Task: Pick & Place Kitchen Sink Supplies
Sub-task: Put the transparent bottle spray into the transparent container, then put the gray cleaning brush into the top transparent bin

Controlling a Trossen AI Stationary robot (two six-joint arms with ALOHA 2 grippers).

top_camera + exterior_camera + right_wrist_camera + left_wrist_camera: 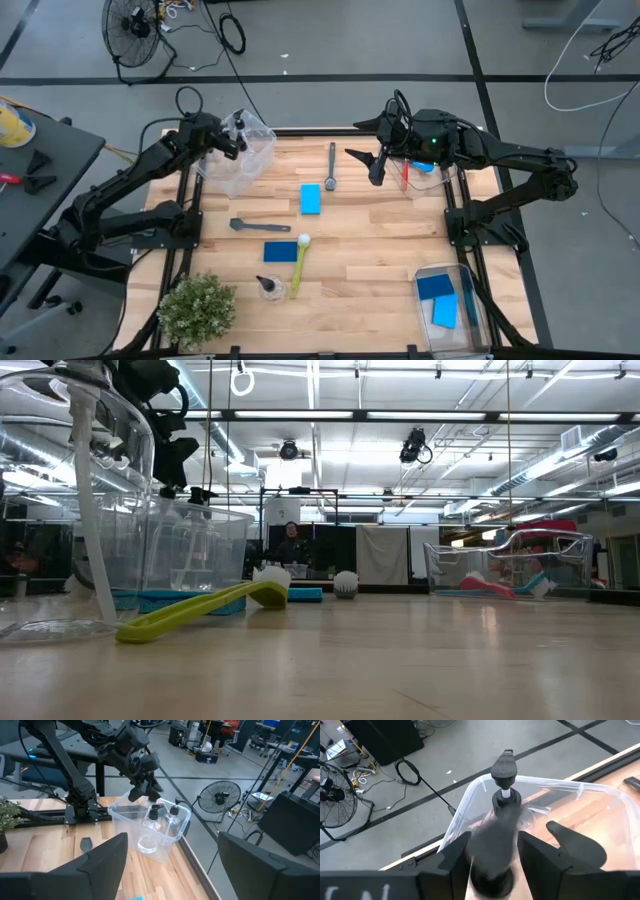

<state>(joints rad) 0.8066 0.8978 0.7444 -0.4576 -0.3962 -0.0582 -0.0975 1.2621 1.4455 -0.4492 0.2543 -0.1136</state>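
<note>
My left gripper (pixel 237 140) is at the table's far left, over a clear bin (pixel 250 170), shut on a small clear bottle with a black pump top (pixel 504 795). A second bottle (pixel 173 817) stands in that bin. On the table lie two blue sponges (pixel 311 198) (pixel 280 250), a grey brush (pixel 331 165), a dark brush (pixel 245 225), a yellow-green brush (pixel 300 262) and another bottle (pixel 268 287). My right gripper (pixel 378 168) hangs open and empty at the far right. My left gripper has the bottle's black pump top between its two fingers, one on each side. The fingers slant downward toward the table's far edge. The black top (pixel 504 770) shows between the fingertips. The bottle's lower end is hidden, so I cannot tell whether it rests on the bin's floor.
A clear bin at the far right (pixel 455 178) holds a red brush (pixel 405 175). Another bin at the near right (pixel 425 272) holds blue sponges (pixel 440 300). A bushy potted plant (pixel 197 308) stands at the near left corner.
</note>
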